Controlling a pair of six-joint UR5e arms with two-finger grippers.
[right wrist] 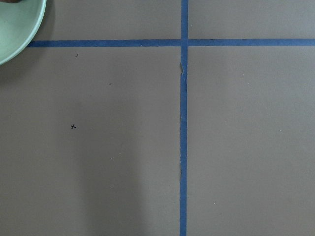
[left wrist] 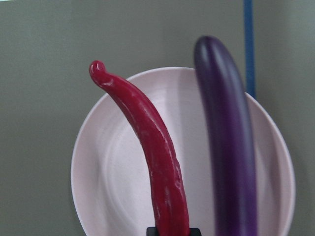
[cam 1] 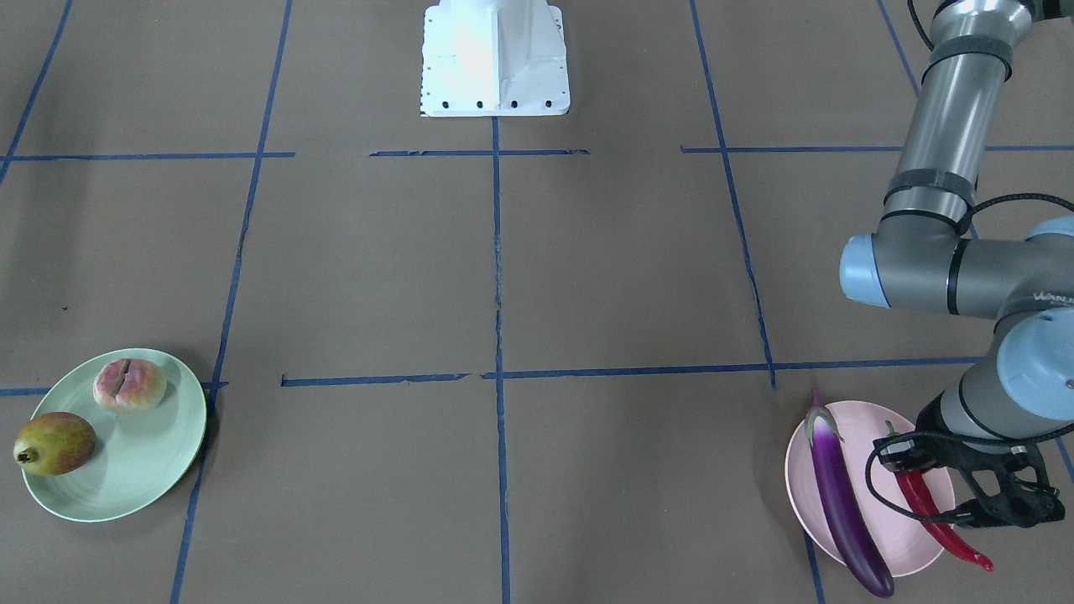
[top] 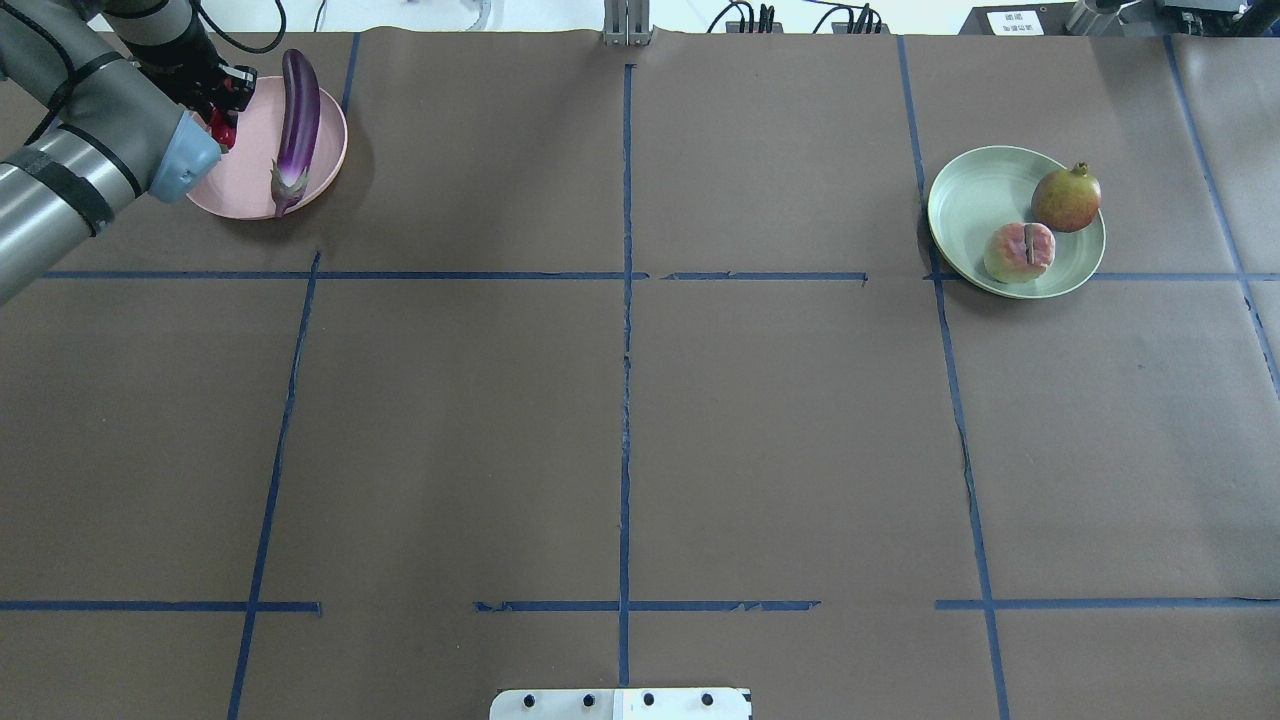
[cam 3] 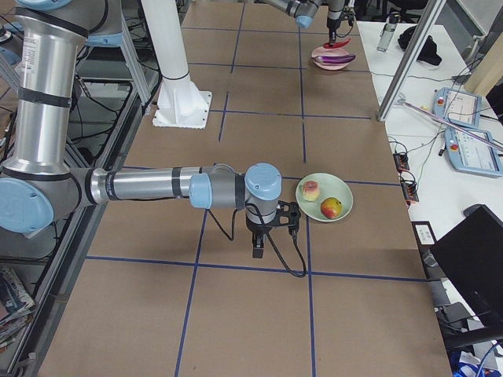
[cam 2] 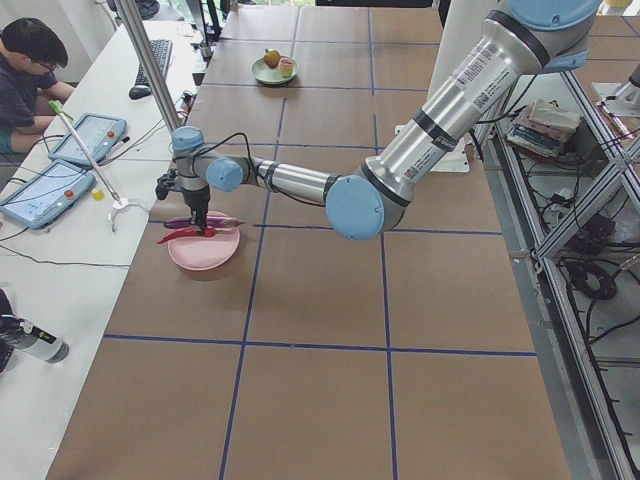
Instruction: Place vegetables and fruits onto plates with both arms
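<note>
Left fingers [cam 1: 1019, 503] pinching chili pepper [cam 1: 920, 497] over pink plate [cam 1: 877, 478], right fingers [cam 3: 256, 250] indistinct, cannot tell whether open or closed, holding nothing

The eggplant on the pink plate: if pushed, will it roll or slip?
Probably slippery: the eggplant looks glossy. Likely to roll sideways, being long and round. One end overhangs the pink plate, so it might slide off.
</note>
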